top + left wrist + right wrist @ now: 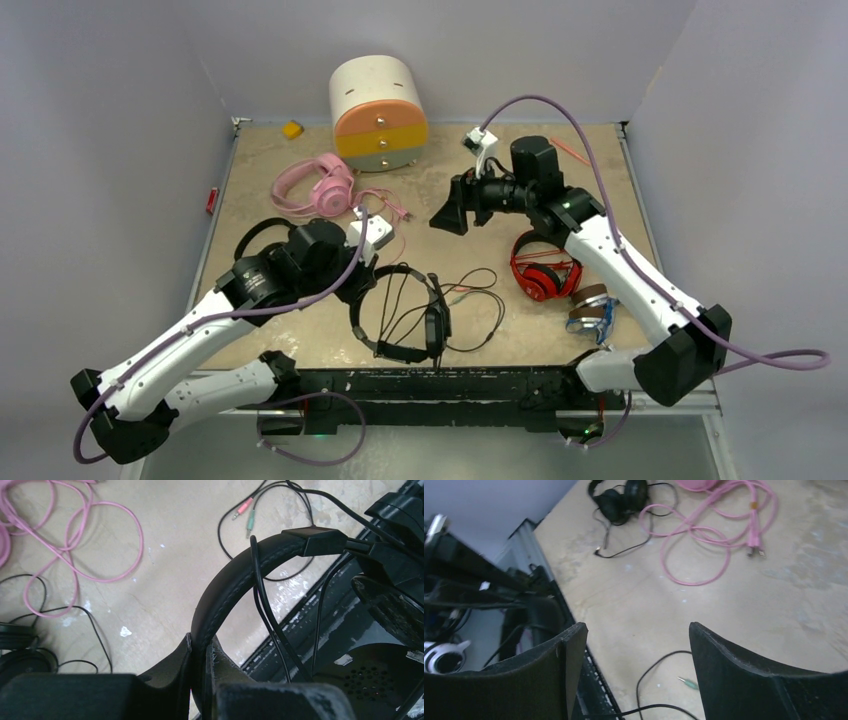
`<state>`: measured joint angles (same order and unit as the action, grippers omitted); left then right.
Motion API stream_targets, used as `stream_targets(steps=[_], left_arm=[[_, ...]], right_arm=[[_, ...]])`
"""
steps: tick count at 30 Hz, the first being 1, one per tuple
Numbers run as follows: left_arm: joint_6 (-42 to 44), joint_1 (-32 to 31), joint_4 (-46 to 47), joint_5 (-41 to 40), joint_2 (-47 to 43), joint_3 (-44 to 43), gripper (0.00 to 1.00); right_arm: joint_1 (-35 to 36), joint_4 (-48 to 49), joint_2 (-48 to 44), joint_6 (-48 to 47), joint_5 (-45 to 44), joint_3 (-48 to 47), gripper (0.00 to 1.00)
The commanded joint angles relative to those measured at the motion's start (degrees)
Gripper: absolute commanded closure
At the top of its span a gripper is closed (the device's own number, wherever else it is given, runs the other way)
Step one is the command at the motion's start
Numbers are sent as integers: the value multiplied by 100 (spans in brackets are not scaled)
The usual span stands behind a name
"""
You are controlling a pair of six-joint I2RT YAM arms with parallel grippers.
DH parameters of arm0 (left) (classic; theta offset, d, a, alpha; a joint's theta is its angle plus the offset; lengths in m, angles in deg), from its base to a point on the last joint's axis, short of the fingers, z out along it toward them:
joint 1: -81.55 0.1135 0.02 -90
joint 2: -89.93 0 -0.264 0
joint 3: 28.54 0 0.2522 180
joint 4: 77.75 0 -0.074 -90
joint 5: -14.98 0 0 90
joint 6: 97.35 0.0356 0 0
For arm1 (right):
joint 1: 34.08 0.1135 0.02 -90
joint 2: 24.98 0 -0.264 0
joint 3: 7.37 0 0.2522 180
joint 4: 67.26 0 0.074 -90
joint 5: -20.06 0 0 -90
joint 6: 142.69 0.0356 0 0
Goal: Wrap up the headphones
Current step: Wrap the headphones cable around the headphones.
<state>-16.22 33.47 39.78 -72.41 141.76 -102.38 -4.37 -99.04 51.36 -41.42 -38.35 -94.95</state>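
Note:
My left gripper (pixel 200 642) is shut on the padded band of a black headphones set (pixel 235 580) that is held up above the table's front centre (pixel 400 315). Its thin black cable (pixel 265 610) drapes over the band and loops out to pink and green plugs (pixel 245 515). My right gripper (pixel 448 215) hovers open above the table behind that set, nothing between its fingers (pixel 639 635); a loop of black cable with a green plug (pixel 686 682) lies below it. Pink headphones (pixel 315 187) with a loose pink cable (pixel 714 535), red headphones (pixel 540 270), a brown-and-silver set (pixel 590 305) and a second black set (pixel 621 500) lie on the table.
A white, orange and yellow drawer box (pixel 378 112) stands at the back centre, with a small yellow object (pixel 292 129) to its left. The black front rail (pixel 440 380) runs right below the held headphones. Grey walls enclose the table on three sides.

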Motion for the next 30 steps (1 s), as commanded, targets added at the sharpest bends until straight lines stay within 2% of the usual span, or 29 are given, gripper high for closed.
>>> stream_targets(steps=[1, 7, 11, 15, 20, 30], left_arm=[[405, -18, 630, -441, 67, -22, 100], [713, -18, 1053, -549, 124, 68, 100], [939, -19, 1100, -519, 187, 101, 100], [1053, -18, 1165, -593, 226, 94, 100], [1091, -20, 1205, -851, 222, 67, 100], [1210, -20, 1267, -1272, 106, -48, 100]], right_arm=[[380, 298, 31, 68, 956, -182, 24], [560, 544, 759, 508, 1560, -588, 28], [814, 553, 1135, 609, 1630, -935, 28], [964, 351, 1487, 619, 1576, -1230, 33], [1051, 501, 1513, 627, 1792, -1031, 33], [1079, 334, 1211, 633, 1496, -519, 47]])
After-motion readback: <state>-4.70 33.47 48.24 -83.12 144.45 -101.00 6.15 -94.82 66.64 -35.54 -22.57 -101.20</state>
